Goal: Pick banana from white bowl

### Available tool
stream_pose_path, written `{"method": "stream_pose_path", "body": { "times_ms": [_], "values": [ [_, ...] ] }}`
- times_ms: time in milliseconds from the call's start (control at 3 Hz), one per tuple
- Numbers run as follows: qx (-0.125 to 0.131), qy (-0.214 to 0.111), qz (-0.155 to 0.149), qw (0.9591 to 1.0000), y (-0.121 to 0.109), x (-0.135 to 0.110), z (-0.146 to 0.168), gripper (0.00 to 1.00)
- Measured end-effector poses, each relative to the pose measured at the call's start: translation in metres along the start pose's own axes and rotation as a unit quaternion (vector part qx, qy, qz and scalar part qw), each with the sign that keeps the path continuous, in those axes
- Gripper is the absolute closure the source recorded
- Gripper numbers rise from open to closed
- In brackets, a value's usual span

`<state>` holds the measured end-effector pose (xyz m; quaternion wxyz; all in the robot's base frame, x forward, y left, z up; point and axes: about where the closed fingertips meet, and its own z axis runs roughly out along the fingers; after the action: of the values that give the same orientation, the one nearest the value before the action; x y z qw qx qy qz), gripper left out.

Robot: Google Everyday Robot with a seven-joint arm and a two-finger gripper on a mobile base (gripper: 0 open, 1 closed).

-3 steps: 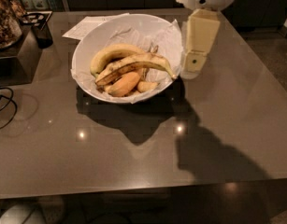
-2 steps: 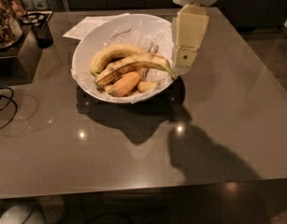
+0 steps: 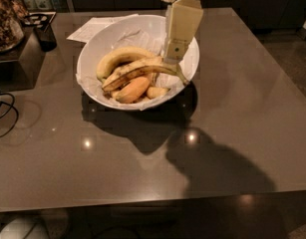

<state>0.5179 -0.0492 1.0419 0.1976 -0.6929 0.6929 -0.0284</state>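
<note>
One banana (image 3: 137,71) concerns us, the long, slim, brown-streaked one lying across the middle of the white bowl (image 3: 92,49) on the counter (image 3: 232,113), stem toward the right rim. We judge this the approach step. The gripper (image 3: 173,58) hangs over the bowl's right side, its tip at the stem end; touching or just above, and open or closed, we cannot tell. Next we need a descent onto the fruit's body, sparing the plumper banana (image 3: 117,58) behind.
</note>
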Motion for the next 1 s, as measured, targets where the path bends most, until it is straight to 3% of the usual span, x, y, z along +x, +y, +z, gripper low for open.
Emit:
{"method": "stream_pose_path", "body": {
  "times_ms": [333, 1000],
  "values": [
    [-0.018, -0.004, -0.011, 0.9998, -0.013, -0.018, 0.016, 0.29],
    [-0.054, 0.005, -0.008, 0.9985, -0.029, -0.033, 0.058, 0.22]
  ]
}}
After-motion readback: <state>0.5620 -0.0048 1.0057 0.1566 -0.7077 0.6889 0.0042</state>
